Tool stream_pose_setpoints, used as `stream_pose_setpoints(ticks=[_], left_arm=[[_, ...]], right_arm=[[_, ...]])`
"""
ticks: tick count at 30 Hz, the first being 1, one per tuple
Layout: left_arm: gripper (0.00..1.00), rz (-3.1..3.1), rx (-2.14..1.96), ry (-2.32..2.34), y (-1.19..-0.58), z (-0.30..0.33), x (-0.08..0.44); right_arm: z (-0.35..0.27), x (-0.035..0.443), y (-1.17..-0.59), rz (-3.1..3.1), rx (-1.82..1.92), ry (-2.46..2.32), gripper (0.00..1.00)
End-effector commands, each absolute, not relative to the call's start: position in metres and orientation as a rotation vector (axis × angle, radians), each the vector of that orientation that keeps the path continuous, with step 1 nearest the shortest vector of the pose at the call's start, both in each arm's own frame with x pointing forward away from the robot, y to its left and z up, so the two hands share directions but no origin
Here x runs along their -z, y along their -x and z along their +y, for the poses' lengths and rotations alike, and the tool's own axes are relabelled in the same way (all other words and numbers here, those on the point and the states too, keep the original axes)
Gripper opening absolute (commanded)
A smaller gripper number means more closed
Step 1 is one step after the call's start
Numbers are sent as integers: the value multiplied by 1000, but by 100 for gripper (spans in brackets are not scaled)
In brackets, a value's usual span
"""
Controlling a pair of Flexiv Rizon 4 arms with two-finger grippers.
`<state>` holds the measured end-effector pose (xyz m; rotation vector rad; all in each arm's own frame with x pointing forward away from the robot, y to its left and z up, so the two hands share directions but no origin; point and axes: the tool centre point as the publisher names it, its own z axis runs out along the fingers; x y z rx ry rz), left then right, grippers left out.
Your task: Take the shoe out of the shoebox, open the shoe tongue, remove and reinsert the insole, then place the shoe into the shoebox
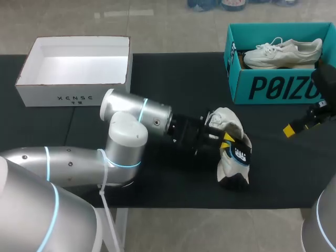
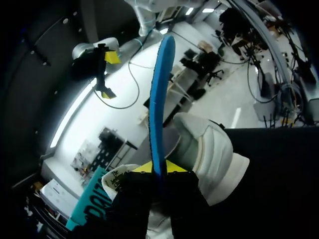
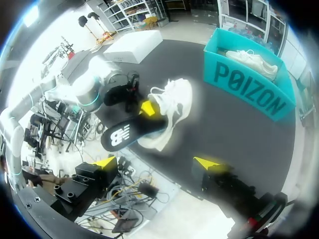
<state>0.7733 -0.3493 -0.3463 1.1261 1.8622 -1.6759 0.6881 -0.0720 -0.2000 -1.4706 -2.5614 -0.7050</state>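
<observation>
Pinching the insole (image 1: 240, 154) from both faces with the left gripper (image 1: 227, 143), yellow tips clenched on it close to the shoe's opening. Looks thin and flat: blue on one face (seen edge-on as a narrow blue blade in the left wrist view), black with white print on the other, rounded at the free end. Sticks up above the white shoe (image 1: 229, 121); cannot tell whether the other end sits inside.

As for that shoe: lies touching the insole on the black cloth of the table (image 1: 173, 73), right of the middle and near the front edge. Soft white upper with padded panels, loose white laces at the end nearer the wrist, a thick pale sole with a rounded rim.

Reaching it from the left, a smooth silver arm (image 1: 79, 163) with thin glowing blue rings and a black wrist.

Over at the right: right gripper (image 3: 157, 163), released, fingers spread wide, hanging above the cloth in front of the teal shoebox (image 1: 273, 86) and well apart from the shoe.

That shoebox: open-topped, rectangular, large dark print on its front wall, at the table's rear right, holding a second white shoe (image 1: 283, 52) with laces.

At the rear left, a white box (image 1: 73, 97), open-topped, rectangular, small dark print on its front wall.
</observation>
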Motion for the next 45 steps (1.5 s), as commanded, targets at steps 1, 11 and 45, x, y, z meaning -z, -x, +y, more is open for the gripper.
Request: stream_pose_setpoints(ticks=[1, 11, 45], left_arm=[[78, 1864, 1669, -1130, -770, -349, 340], [64, 1857, 1675, -1140, -758, -347, 333], [0, 1881, 1596, -1253, -777, -358, 352]], right_arm=[[-72, 201, -687, -2562, 707, 1473, 100], [-72, 201, -687, -2562, 707, 1473, 100], [-72, 201, -687, -2562, 707, 1473, 100]])
